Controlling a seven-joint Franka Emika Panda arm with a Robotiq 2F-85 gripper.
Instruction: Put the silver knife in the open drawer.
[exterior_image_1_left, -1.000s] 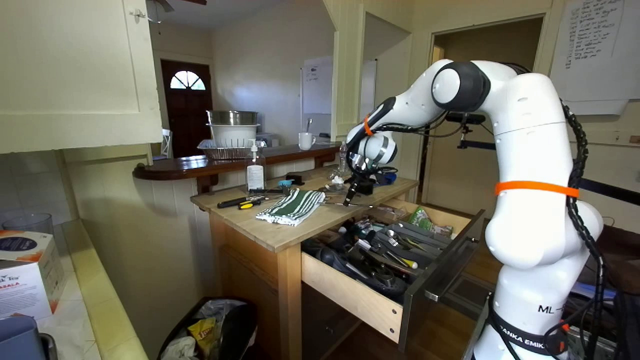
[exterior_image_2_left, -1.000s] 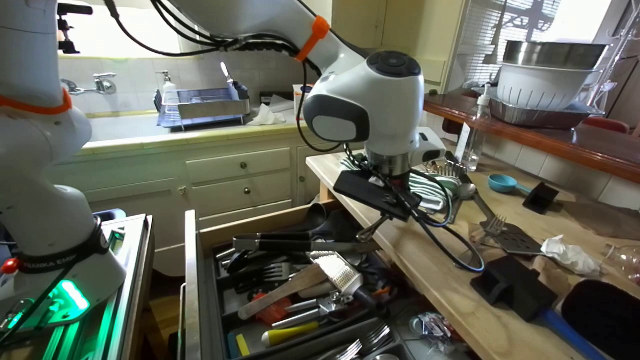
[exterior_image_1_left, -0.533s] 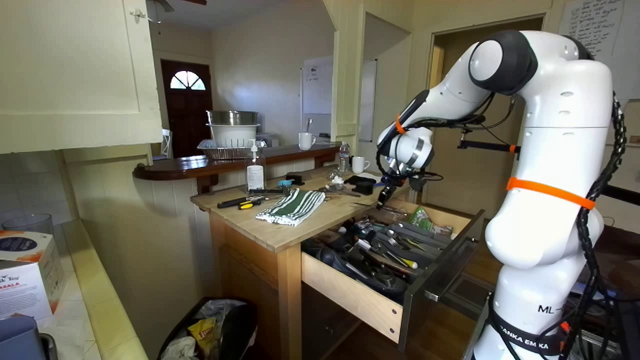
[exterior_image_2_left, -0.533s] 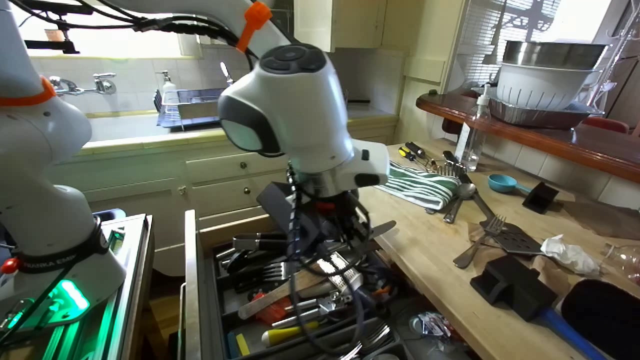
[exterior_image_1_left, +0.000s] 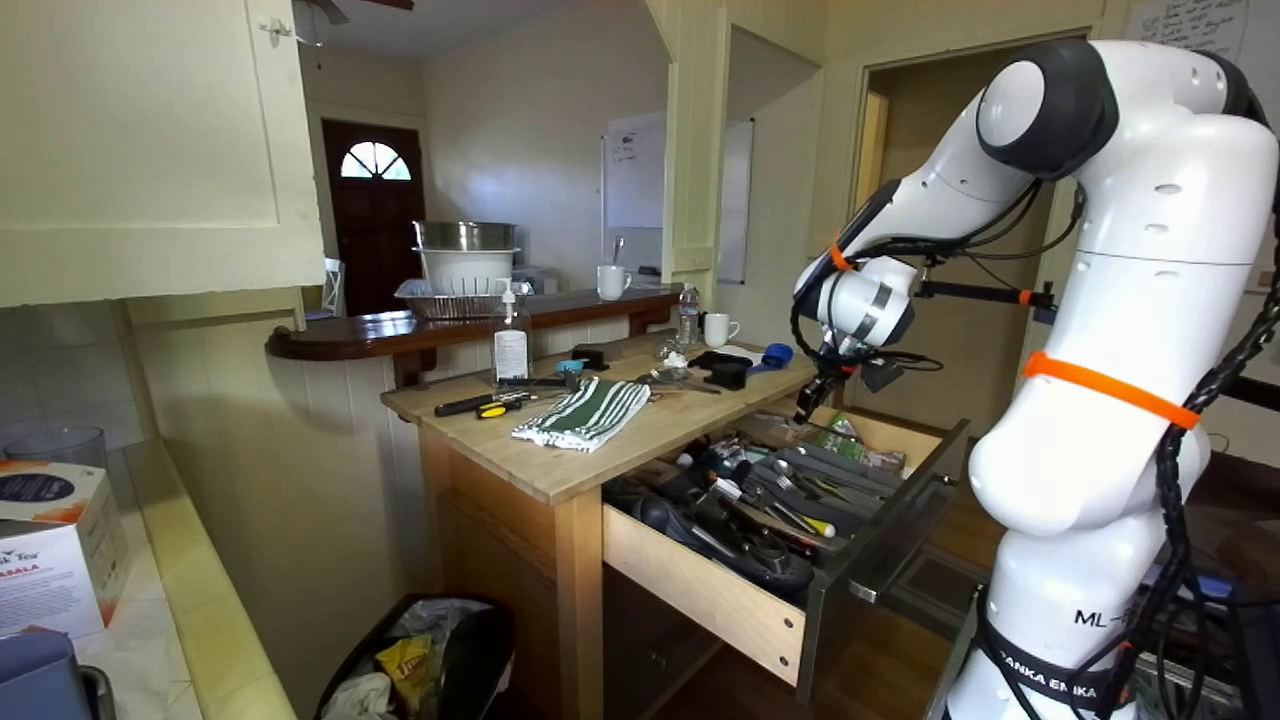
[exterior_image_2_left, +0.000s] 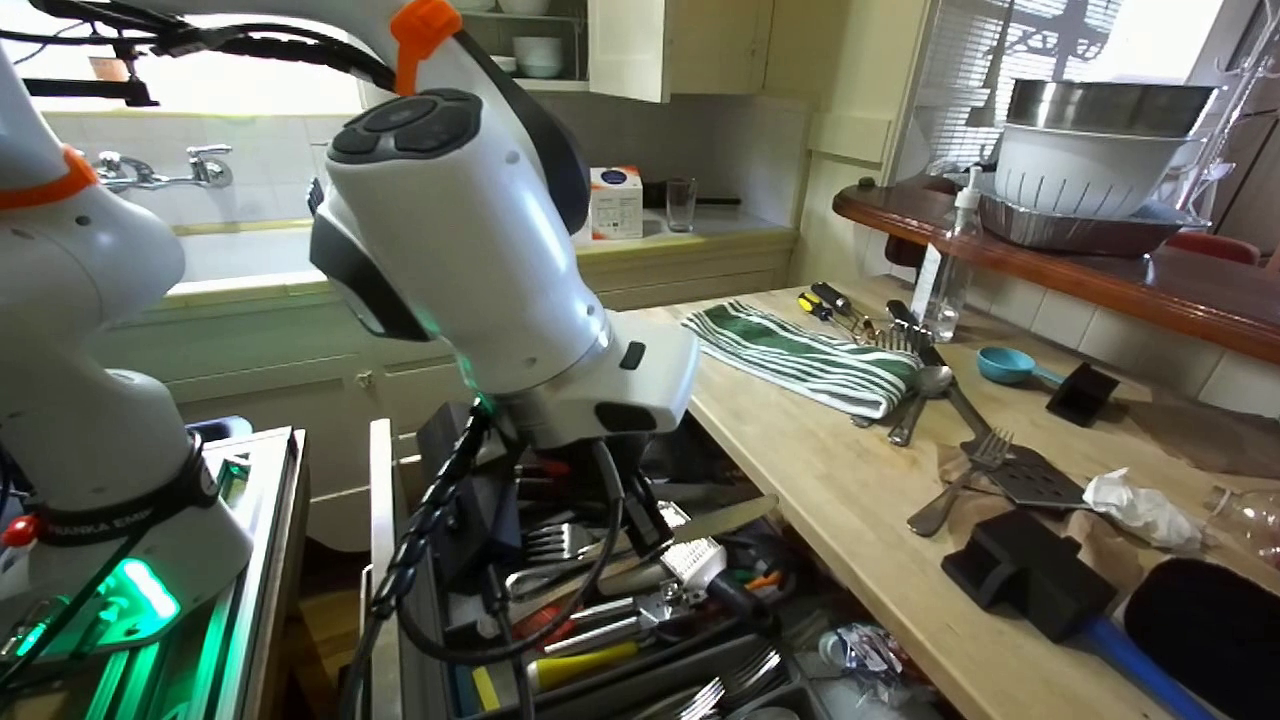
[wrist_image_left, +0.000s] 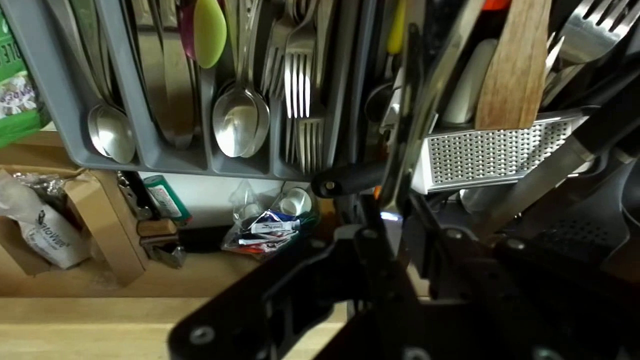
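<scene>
The silver knife (exterior_image_2_left: 728, 516) hung above the open drawer (exterior_image_1_left: 700, 590), pinched between your nearly closed fingers (wrist_image_left: 374, 225), so you were likely at the placing step, next needing to lower it before letting go.

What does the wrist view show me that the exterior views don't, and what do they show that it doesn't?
Only the wrist view clearly shows the claw with a finger on either side of the knife, and the lime spoon in the tray.

Only the exterior views show the towel, the pump bottle and the white arm.

All share the drawer, the tray and the claw, though in the exterior views the claw is small or partly hidden.
</scene>
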